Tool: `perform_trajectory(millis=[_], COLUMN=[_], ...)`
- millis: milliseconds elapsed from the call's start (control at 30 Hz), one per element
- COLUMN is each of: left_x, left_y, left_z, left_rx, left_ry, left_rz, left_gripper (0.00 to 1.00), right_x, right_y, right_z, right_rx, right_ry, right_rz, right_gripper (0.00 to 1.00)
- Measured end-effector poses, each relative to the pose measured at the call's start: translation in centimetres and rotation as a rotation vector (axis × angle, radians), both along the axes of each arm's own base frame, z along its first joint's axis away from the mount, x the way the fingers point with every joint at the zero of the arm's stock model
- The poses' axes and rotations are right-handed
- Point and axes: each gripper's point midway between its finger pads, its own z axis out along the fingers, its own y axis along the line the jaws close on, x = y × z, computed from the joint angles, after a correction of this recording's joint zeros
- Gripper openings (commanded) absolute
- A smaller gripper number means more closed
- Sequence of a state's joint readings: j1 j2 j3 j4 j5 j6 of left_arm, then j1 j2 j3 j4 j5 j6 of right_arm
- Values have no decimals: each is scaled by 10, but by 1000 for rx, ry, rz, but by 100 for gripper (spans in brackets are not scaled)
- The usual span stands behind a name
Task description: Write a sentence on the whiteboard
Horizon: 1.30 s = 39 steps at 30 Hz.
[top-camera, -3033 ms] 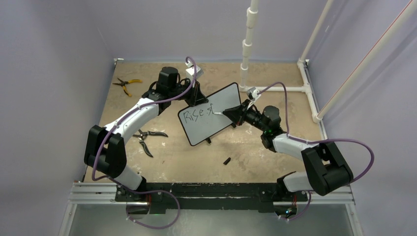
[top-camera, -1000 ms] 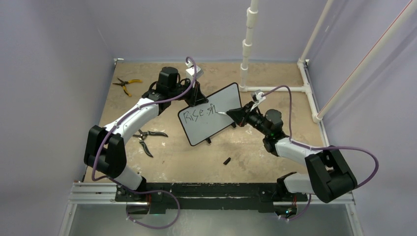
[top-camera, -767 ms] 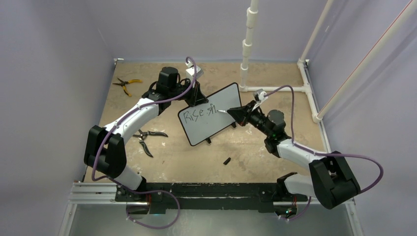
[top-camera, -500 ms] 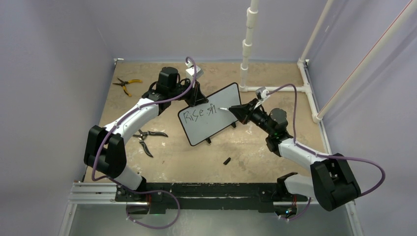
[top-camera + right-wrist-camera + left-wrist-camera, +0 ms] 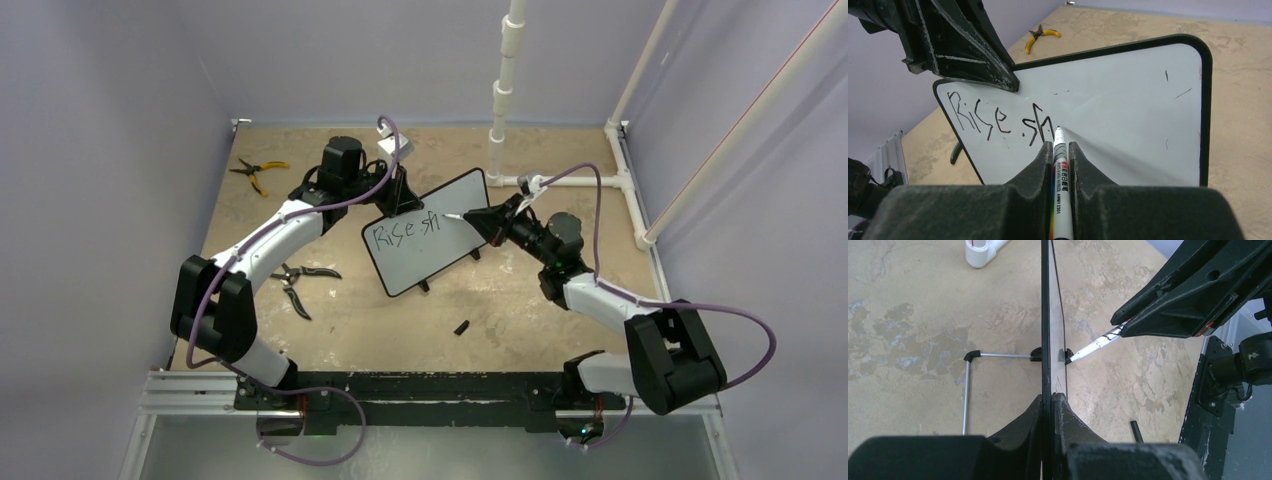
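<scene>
The whiteboard [image 5: 440,252] stands on the table [image 5: 560,150] on its small black feet. Its long axis runs diagonally, from its near-left corner to its far-right corner in the top view. Its written face is turned toward the right arm.

The sentence [image 5: 998,117] sits in the board's upper left part. It reads "Rise sh" and slants along the long axis.

The left gripper [image 5: 1052,399] is pinched narrow on the whiteboard's top edge, one finger on each side of the frame.

The right gripper [image 5: 1057,147] is closed on a white marker [image 5: 1061,175]. The marker lies along the fingers and points straight at the board's face. Its tip is just right of the last letter, and whether it touches cannot be told.

Left of the whiteboard, black pliers [image 5: 300,280] lie on the table. Yellow-handled pliers [image 5: 255,172] lie farther off, beyond the board's left end. A small black cap [image 5: 462,326] lies in front of the board. A white pipe frame [image 5: 505,90] rises behind its right end.
</scene>
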State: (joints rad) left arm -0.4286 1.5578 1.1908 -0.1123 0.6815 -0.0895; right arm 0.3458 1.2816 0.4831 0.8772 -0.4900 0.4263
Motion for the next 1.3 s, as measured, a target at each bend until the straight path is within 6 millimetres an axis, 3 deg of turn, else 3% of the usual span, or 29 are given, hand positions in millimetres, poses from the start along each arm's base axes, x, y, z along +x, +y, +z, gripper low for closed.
perform_trajectory(millis=[667,967,1300], left_x=[0,0,0], left_y=[0,0,0], left_z=[0,0,0], left_rx=[0,-1,-1], left_ry=[-1,0,0], left_rz=[1,-1,-2], left_gripper=[0,0,0], right_x=[7,-1,-3], right_y=[2,-4,-5], right_z=[-8,-30,9], right_rx=[-7,-26,12], right_ry=[17,71,-26], right_rz=[-3,-24,-27], right_gripper=[0,0,0])
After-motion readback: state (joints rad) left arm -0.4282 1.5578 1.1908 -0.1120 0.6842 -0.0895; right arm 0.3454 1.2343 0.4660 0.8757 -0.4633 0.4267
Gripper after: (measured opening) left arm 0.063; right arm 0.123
